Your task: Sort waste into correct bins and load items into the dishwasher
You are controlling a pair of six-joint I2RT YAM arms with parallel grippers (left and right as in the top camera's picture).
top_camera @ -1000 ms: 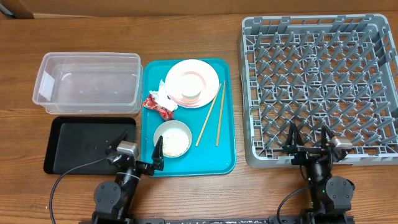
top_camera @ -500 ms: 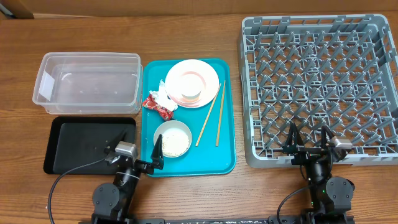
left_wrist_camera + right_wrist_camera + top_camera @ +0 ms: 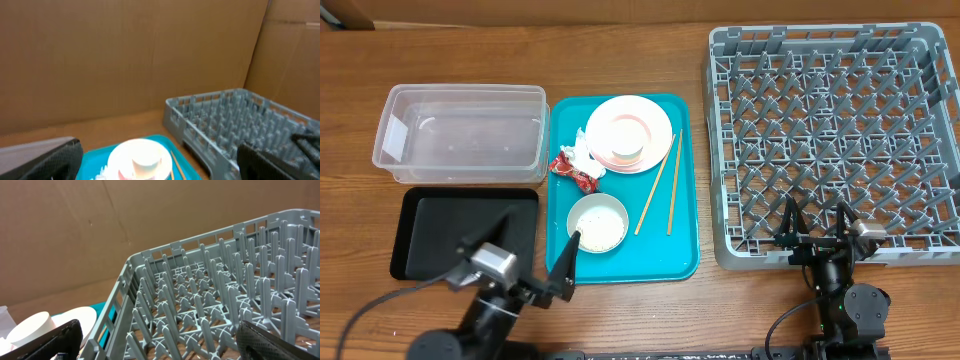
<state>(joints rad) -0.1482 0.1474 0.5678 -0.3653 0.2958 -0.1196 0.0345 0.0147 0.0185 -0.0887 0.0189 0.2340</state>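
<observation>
On the teal tray (image 3: 685, 240) lie a pale pink plate (image 3: 645, 122) carrying a white cup (image 3: 625, 152), a crumpled tissue (image 3: 575, 148), a red wrapper (image 3: 576, 171), two chopsticks (image 3: 658, 185) and a bowl holding rice (image 3: 597, 222). The clear tub (image 3: 460, 132) and black tray (image 3: 430, 230) sit to the left. The grey dish rack (image 3: 835, 130) stands on the right. My left gripper (image 3: 543, 224) hangs open over the black tray's right edge, one finger beside the bowl. In the left wrist view the plate (image 3: 125, 152) and cup (image 3: 146, 162) lie ahead. My right gripper (image 3: 815, 210) is open at the rack's near edge (image 3: 210, 295).
Brown cardboard walls stand behind the table. Bare wood shows between the teal tray and the rack (image 3: 235, 120), and along the near edge by the arm bases.
The left arm has risen and drawn back toward the near edge, its wrist camera now lower left in the overhead view. The right arm has not moved.
</observation>
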